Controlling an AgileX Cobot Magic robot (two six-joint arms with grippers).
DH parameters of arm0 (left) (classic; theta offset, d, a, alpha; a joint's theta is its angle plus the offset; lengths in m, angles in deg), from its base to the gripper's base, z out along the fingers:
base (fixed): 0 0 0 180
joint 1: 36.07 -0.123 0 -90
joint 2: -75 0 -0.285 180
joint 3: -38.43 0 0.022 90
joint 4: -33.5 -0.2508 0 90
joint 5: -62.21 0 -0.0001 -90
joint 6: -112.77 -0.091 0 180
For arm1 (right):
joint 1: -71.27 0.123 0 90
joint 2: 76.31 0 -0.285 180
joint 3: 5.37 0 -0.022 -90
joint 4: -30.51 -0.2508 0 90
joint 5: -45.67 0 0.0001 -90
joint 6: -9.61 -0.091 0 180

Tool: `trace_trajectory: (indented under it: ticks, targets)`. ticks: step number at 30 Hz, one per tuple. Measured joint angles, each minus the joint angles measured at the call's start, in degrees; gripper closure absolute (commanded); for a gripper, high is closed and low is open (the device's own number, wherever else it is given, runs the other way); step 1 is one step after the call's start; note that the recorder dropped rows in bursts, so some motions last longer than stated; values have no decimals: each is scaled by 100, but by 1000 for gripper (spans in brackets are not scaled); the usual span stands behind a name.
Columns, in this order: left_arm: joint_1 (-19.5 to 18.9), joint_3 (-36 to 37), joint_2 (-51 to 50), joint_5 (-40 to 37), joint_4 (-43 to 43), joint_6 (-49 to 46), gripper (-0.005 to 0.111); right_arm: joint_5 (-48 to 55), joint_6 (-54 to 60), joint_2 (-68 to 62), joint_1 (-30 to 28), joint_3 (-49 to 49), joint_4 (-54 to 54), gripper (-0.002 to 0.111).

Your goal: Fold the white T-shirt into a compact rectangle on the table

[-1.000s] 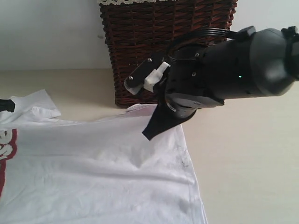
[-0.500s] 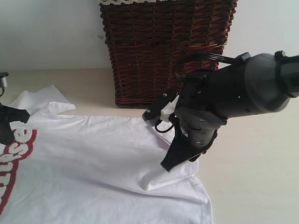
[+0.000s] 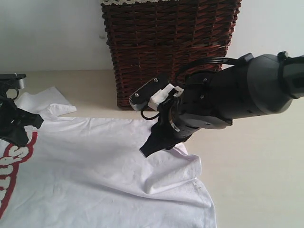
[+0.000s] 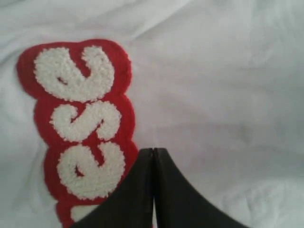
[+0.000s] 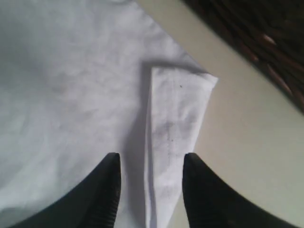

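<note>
The white T-shirt [image 3: 109, 171] runs off the exterior view's left and bottom edges, so its full outline cannot be told. Its red-outlined lettering [image 4: 80, 128] is cut short there too. In the left wrist view only "ese" reads; the rest is lost past the frame edge and under the left end effector [image 4: 153, 152]. The right arm [image 3: 237, 95] hides the lower right corner of the wicker basket [image 3: 166, 47] and a stretch of shirt edge, and the basket's top is cropped. In the right wrist view the basket is a dark blur. Whether the right end effector [image 5: 152, 159] touches the folded strip of cloth [image 5: 175, 137] lying between its fingers cannot be told.
</note>
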Motion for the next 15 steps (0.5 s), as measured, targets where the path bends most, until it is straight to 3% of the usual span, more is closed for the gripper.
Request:
trace_trajectory:
  ticks: [7, 12, 15]
  targets:
    - [0, 0, 0, 103, 0, 0, 107, 588, 67, -799, 0, -520, 109, 66]
    - [0, 0, 0, 169, 0, 0, 107, 448, 67, -913, 0, -642, 69, 59]
    - [0, 0, 0, 215, 0, 0, 107, 362, 67, -913, 0, -652, 59, 63]
